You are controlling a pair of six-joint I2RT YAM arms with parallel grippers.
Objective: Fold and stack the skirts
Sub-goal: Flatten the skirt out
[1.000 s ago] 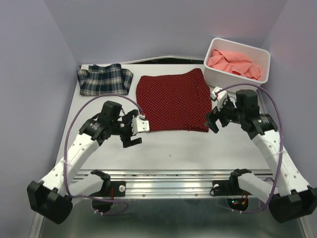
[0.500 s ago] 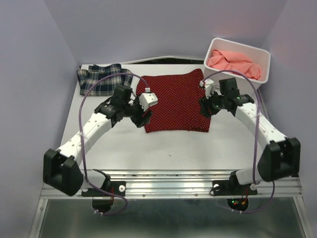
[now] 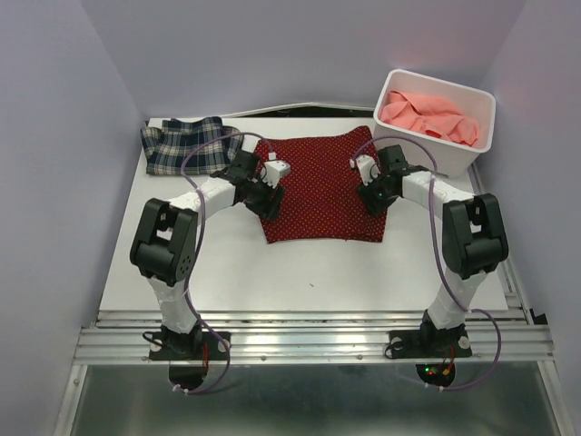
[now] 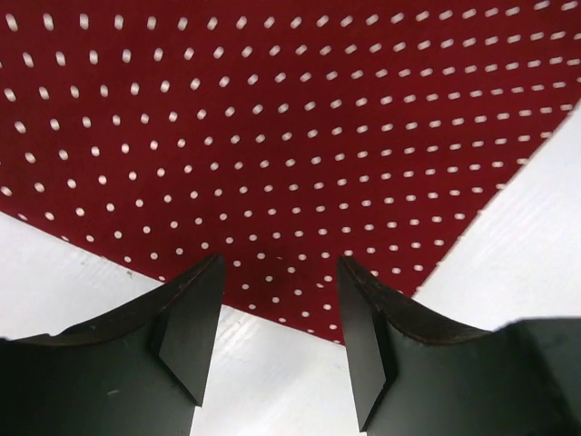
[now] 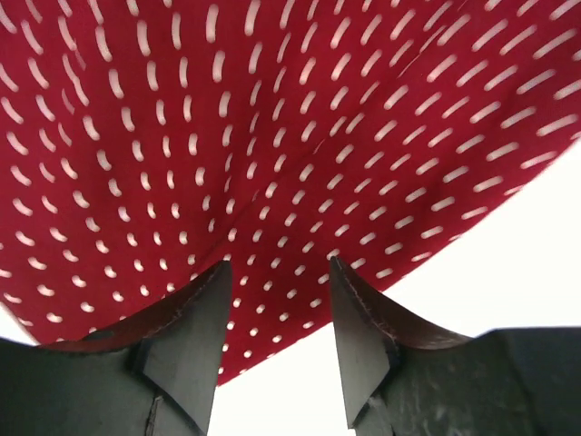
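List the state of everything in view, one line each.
Red skirt, spread flat.
Plaid skirt, roughly folded.
Pink skirt, bunched in bin.
Left pincer, open over red skirt's left edge.
Right pincer, open over its right edge.

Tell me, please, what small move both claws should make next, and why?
The left claw and right claw each sit over an edge of the dotted red skirt, jaws apart. I would probably close both to pinch the cloth, since a fold seems to need a grip first.
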